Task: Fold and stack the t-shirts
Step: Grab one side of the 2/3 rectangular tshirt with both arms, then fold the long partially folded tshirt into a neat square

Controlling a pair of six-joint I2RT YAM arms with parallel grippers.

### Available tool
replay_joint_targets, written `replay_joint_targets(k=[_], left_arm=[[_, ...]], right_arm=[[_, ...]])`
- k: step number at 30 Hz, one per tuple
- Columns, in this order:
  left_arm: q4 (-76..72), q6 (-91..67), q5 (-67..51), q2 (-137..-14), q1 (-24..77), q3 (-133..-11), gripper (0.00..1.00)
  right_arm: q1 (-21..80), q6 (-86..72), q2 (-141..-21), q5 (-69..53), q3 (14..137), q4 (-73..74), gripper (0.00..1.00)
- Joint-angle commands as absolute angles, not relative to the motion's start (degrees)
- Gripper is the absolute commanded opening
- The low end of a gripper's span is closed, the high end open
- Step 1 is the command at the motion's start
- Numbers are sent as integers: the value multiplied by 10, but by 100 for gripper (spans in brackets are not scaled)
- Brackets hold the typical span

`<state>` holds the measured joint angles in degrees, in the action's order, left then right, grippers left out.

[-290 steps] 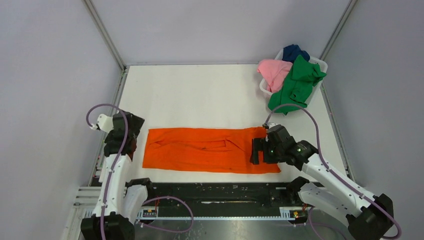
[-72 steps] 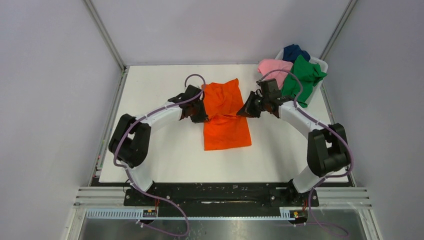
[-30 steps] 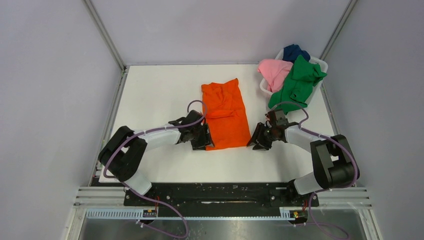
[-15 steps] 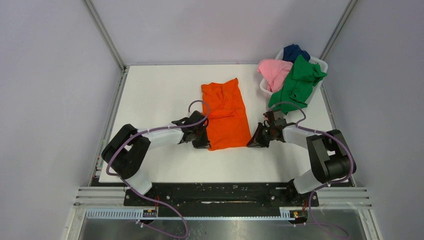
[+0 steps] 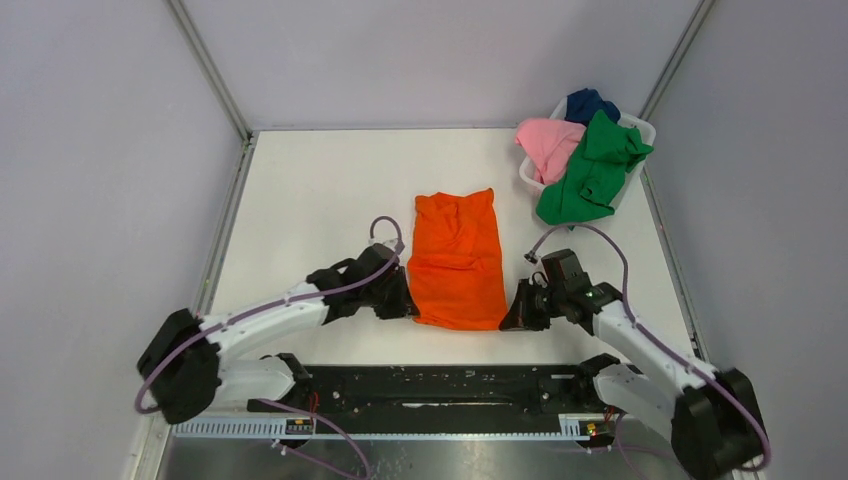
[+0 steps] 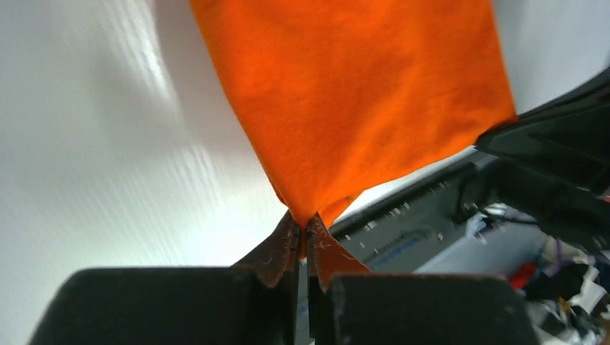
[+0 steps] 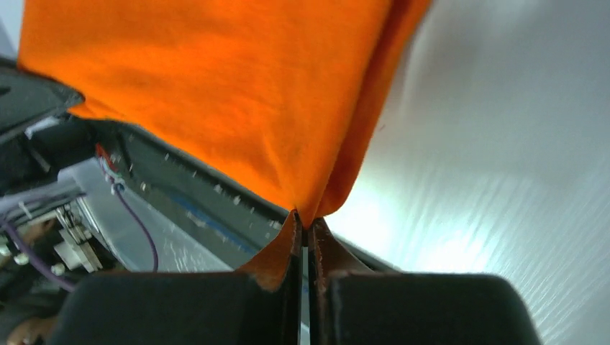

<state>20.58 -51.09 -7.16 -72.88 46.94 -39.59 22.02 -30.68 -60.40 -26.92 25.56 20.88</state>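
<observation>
The folded orange t-shirt (image 5: 457,260) lies lengthwise in the middle of the white table. My left gripper (image 5: 407,308) is shut on its near left corner, and the orange cloth (image 6: 345,100) runs away from the pinched tips (image 6: 305,228) in the left wrist view. My right gripper (image 5: 508,320) is shut on the near right corner, with the orange cloth (image 7: 216,93) hanging from its tips (image 7: 303,224). The green t-shirt (image 5: 592,170), the pink t-shirt (image 5: 548,143) and the dark blue t-shirt (image 5: 588,104) sit heaped at the back right.
A white plastic basket (image 5: 641,131) at the back right corner holds the other shirts; the green one spills over its front rim. The black rail (image 5: 450,385) with the arm bases runs along the table's near edge.
Both grippers have closed on the orange t-shirt's near corners and drawn it toward the near edge. Its far end has slid nearer too.
</observation>
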Motion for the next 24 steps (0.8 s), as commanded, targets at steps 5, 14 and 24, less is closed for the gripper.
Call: replay_joint_targets(k=[5,14,24], left_arm=[[239,-524,-101,-553,477,-400,0],[200,-460,-169,-645,347,-514,0],[168,-423,-257,-837,233,-653,0]], right_arm=[[258,-335,-369,-246,349,396,0],[248,-333,-470,-141,473,301,0],[182,-318,-652,-125,601,201,0]])
